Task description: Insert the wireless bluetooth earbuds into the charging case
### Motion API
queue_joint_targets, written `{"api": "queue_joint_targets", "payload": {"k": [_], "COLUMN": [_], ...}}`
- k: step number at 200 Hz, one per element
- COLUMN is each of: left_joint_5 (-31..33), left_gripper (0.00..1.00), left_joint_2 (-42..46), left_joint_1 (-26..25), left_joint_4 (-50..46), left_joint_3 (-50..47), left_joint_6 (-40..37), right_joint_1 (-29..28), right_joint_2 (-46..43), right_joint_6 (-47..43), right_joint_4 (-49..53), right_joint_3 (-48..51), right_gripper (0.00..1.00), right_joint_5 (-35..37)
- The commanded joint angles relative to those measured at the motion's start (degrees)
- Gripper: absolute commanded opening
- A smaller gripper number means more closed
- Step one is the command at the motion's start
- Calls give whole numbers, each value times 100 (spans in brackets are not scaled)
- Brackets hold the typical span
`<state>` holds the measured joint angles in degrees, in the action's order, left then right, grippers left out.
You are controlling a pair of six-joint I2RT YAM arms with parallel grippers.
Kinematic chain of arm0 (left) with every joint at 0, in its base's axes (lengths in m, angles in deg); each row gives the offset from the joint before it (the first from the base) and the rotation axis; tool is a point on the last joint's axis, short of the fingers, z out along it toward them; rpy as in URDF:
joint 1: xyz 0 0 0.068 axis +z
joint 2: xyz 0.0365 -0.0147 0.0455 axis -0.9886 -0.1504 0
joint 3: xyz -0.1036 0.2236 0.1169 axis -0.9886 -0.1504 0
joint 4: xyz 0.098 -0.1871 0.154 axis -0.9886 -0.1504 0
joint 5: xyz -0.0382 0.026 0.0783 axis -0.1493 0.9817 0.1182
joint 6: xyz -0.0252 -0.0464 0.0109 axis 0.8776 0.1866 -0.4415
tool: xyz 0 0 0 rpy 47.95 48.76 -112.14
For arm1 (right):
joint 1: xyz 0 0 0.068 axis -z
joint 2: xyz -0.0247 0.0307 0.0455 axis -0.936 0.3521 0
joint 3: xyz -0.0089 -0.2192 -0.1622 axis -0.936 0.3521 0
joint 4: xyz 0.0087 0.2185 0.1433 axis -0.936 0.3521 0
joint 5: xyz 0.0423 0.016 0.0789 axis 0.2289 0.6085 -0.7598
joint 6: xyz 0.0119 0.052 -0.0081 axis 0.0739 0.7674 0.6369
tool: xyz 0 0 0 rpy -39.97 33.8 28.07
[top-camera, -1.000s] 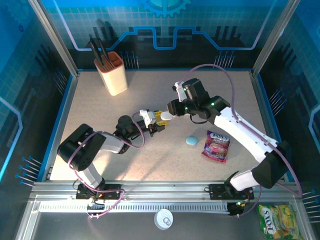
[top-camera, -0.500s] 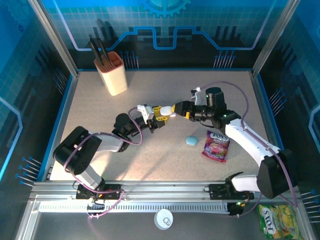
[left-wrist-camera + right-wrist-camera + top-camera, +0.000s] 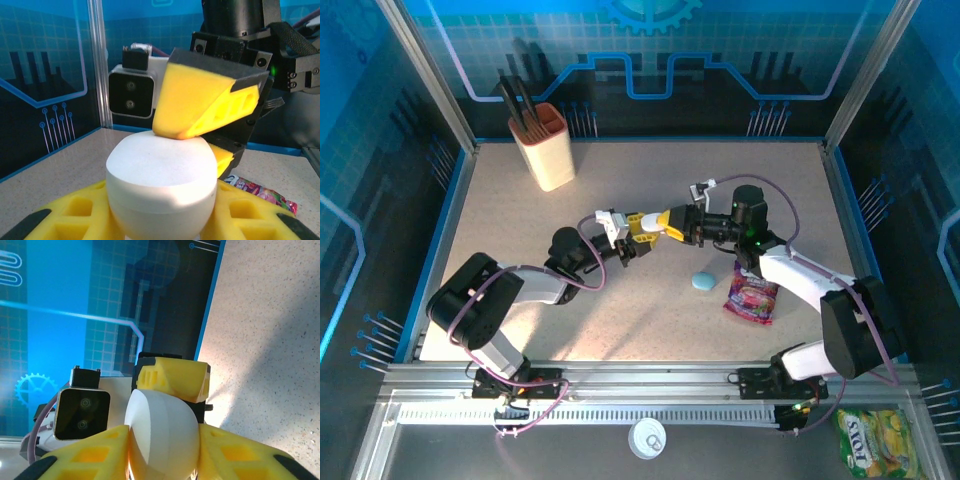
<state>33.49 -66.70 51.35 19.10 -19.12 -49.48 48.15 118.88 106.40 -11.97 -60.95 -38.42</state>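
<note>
Left wrist view: left gripper (image 3: 160, 225) clamps the white case (image 3: 160, 195) by its lower half, upright above the table's (image 3: 620, 180) middle. Right gripper (image 3: 160, 455) pinches the lid (image 3: 157, 157), likely so the braced case can be prised open.

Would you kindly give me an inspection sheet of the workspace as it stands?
Surface: speckled beige table, no spills seen.
Job's things: white case held between both grippers; light-blue case lying loose.
Clutter: snack packet; cup of dark utensils.
Grippers: left gripper and right gripper both shut on the white case.
Cables: purple cables looping beside both arms, unsnagged.
Surroundings: blue panel walls; second packet beyond the front rail.
</note>
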Motion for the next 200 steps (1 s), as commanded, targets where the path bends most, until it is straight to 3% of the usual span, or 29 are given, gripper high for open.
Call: {"api": "queue_joint_targets", "payload": {"k": [1,41,73,110,133,172,200], "left_joint_5": [-74,-40,67,208,231,218,104], "left_gripper": [36,42,68,90,99,99,99], "left_joint_2": [-70,-88,21,187,409,986,1429], "left_joint_1": [-75,-76,-70,-67,-53,-59,-67], "left_joint_4": [194,190,189,182,-80,-1320,-3066], "left_joint_3": [145,93,-66,-413,-676,-941,-725], "left_joint_6": [-101,-180,-310,-598,-857,-1410,-1843], "right_joint_1": [23,40,160,524,671,691,708], "right_joint_2": [35,15,7,222,428,800,1237], "right_joint_6": [125,-172,-314,-1036,-1626,-2640,-2924], "right_joint_4": [-323,123,274,881,1557,2609,2811], "right_joint_3": [22,-57,-16,190,237,58,-75], "right_gripper": [27,19,19,19,18,18,18], "right_joint_5": [-144,9,143,457,875,1733,2093]}}
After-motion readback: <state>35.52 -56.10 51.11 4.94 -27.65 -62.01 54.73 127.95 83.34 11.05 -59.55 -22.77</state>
